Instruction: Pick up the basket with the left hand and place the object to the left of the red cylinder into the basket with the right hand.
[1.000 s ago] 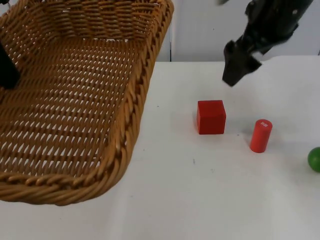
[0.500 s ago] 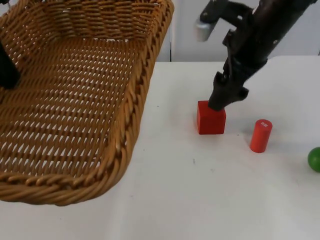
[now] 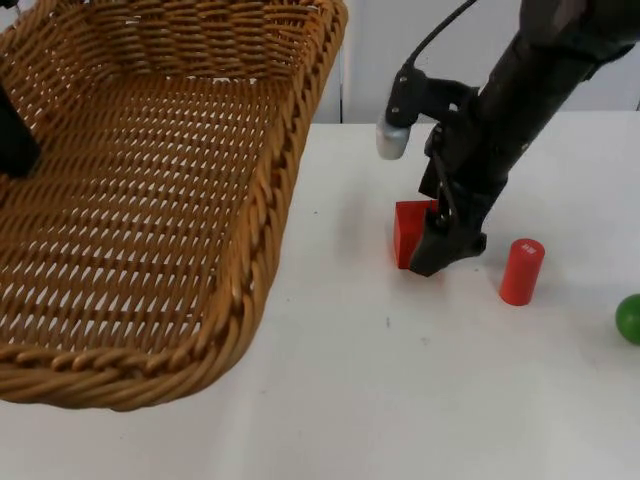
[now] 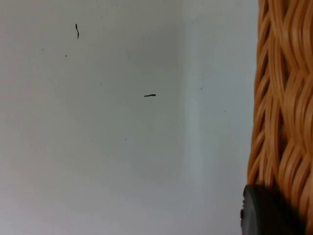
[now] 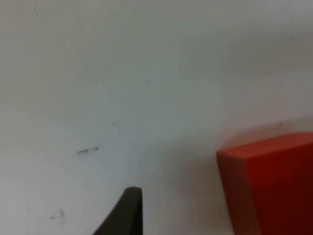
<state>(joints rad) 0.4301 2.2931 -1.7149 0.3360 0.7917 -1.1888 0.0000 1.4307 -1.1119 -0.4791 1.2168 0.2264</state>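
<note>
Right gripper [image 3: 437,252] down over the cube [image 3: 410,232], fingers apart around it.
Woven wicker basket [image 3: 150,200], held by the left gripper [image 4: 266,210], is left of the cube; smooth red cylinder [image 3: 521,271] stands right of it.

Bench [image 3: 350,400]: white, matte top, marked with a few small dark specks. Partition wall [image 3: 400,50]: grey, plain, set along the bench's 12 o'clock edge.

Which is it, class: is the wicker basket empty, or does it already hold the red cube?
Empty. The basket shows only bare weave inside, while the red cube sits on the table beside the right gripper.
</note>
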